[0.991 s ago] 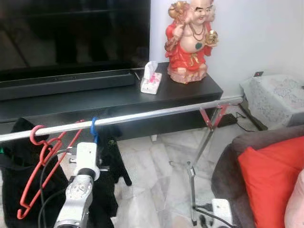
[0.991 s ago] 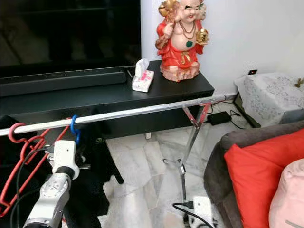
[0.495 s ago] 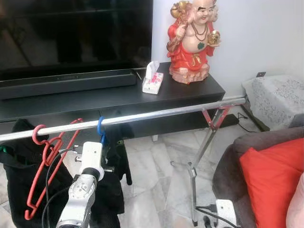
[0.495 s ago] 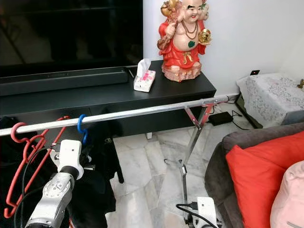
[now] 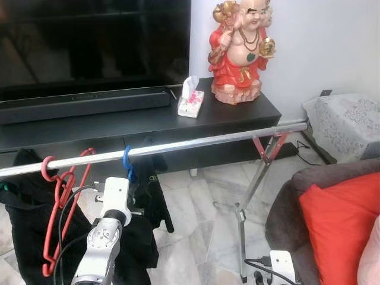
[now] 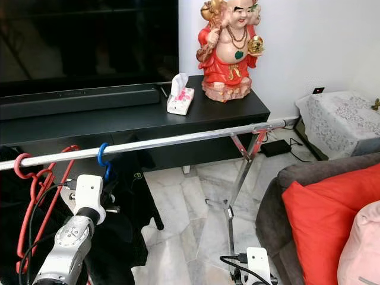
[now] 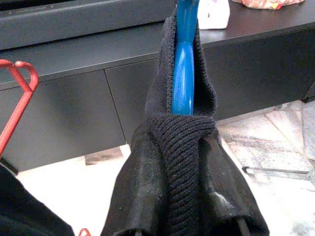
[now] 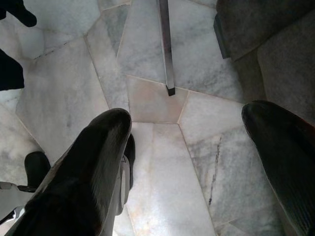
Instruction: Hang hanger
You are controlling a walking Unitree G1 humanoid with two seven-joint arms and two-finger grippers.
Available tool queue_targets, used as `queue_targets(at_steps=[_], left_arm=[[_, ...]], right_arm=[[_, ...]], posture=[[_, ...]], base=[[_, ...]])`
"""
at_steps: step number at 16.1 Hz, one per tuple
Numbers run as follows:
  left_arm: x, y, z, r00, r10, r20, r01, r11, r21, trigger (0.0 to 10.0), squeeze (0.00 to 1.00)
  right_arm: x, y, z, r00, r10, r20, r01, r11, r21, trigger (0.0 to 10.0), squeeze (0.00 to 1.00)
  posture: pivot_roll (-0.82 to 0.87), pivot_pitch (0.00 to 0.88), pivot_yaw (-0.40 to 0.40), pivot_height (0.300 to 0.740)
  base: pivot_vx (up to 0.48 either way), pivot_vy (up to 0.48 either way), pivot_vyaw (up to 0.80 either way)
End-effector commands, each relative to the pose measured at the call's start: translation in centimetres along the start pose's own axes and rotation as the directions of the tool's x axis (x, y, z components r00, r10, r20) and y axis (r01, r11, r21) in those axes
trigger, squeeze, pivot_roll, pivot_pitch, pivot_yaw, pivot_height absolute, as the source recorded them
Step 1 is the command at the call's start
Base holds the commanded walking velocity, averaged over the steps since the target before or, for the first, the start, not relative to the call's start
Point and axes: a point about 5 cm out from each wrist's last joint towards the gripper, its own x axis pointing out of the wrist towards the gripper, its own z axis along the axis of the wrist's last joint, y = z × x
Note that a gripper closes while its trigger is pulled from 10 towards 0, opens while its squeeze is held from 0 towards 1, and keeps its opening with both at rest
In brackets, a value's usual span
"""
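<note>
Blue hanger hook [image 5: 126,164] already looped over the chrome rail [image 5: 196,142], left of centre in frame, black garment [image 7: 179,162] draped beneath. Looked nearly done; only release and withdrawal left. Left tool [image 7: 183,219] in plain view, knit pinched between its fingers. Right tool [image 8: 197,162] spread wide, empty, over marble floor [image 8: 162,196]. Red hangers [image 5: 59,196] at left; black TV desk [image 5: 225,116] behind.

Rail [image 5: 196,141]; blue hanger [image 5: 126,161], red hangers [image 5: 56,196]
</note>
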Motion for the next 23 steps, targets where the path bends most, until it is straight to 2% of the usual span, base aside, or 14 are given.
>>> queue_targets(at_steps=[1, 2, 9, 13, 17, 19, 20, 21, 22, 23], left_arm=[[-0.2, -0.4, -0.1, 1.0, -0.017, -0.008, 0.017, 1.0, -0.002, 10.0, 0.26], [-0.2, -0.5, -0.1, 1.0, -0.023, -0.004, 0.023, 1.0, -0.008, 10.0, 1.0], [-0.5, -0.8, 0.3, 0.999, -0.037, 0.014, 0.037, 0.999, -0.024, 10.0, 1.0], [-1.0, -0.4, 1.9, 0.996, -0.024, 0.083, 0.027, 0.999, -0.039, 10.0, 1.0], [-2.2, -0.3, 2.8, 0.991, -0.053, 0.121, 0.056, 0.998, -0.02, 10.0, 1.0], [-3.4, -0.2, 3.5, 0.986, -0.081, 0.146, 0.082, 0.997, 0.001, 10.0, 1.0], [-4.0, -0.1, 3.8, 0.984, -0.078, 0.159, 0.079, 0.997, 0.002, 10.0, 0.7], [-4.4, 0.2, 4.1, 0.984, -0.069, 0.166, 0.069, 0.998, 0.004, 10.0, 0.27], [-4.9, 0.4, 4.4, 0.982, -0.058, 0.177, 0.057, 0.998, 0.01, 10.0, 0.0], [-5.3, 0.5, 4.6, 0.981, -0.048, 0.188, 0.046, 0.999, 0.016, 10.0, 0.0]], right_arm=[[-0.1, 0.0, -0.4, 1.0, 0.002, -0.004, -0.002, 1.0, -0.001, 10.0, 0.0], [-0.1, 0.1, -0.4, 1.0, 0.002, -0.005, -0.002, 1.0, -0.001, 10.0, 0.0], [-0.1, 0.1, -0.4, 1.0, 0.002, -0.003, -0.002, 1.0, 0.002, 10.0, 0.0], [0.0, 0.2, -0.2, 1.0, 0.003, 0.005, -0.003, 1.0, 0.004, 10.0, 0.0], [0.0, 0.2, -0.1, 1.0, 0.004, 0.008, -0.004, 1.0, 0.003, 10.0, 0.0], [0.0, 0.0, 0.0, 1.0, 0.003, 0.01, -0.003, 1.0, 0.003, 10.0, 0.0], [0.0, -0.1, 0.0, 1.0, 0.002, 0.012, -0.002, 1.0, 0.004, 10.0, 0.0], [0.0, -0.1, 0.1, 1.0, 0.001, 0.012, -0.001, 1.0, 0.004, 10.0, 0.0], [0.0, 0.0, 0.1, 1.0, 0.001, 0.013, -0.001, 1.0, 0.004, 10.0, 0.0], [0.0, 0.0, 0.2, 1.0, 0.001, 0.015, -0.001, 1.0, 0.006, 10.0, 0.0]], posture=[[-0.08, 0.0, -0.036, 0.74], [-0.08, 0.0, -0.036, 0.74], [-0.08, 0.0, -0.034, 0.74], [-0.08, 0.0, -0.034, 0.74], [-0.07, 0.0, -0.033, 0.74], [-0.07, 0.0, -0.034, 0.74], [-0.07, 0.0, -0.035, 0.74], [-0.07, 0.0, -0.035, 0.74], [-0.07, 0.0, -0.035, 0.74], [-0.07, 0.0, -0.035, 0.74]], base=[[0.0, 0.0, 0.0], [0.0, 0.0, 0.0], [0.0, 0.0, 0.0], [0.0, 0.0, 0.0], [0.0, 0.0, 0.0], [0.0, 0.0, 0.0], [0.0, 0.0, 0.0], [0.0, 0.0, 0.0], [0.0, 0.0, 0.0], [0.0, 0.0, 0.0]])
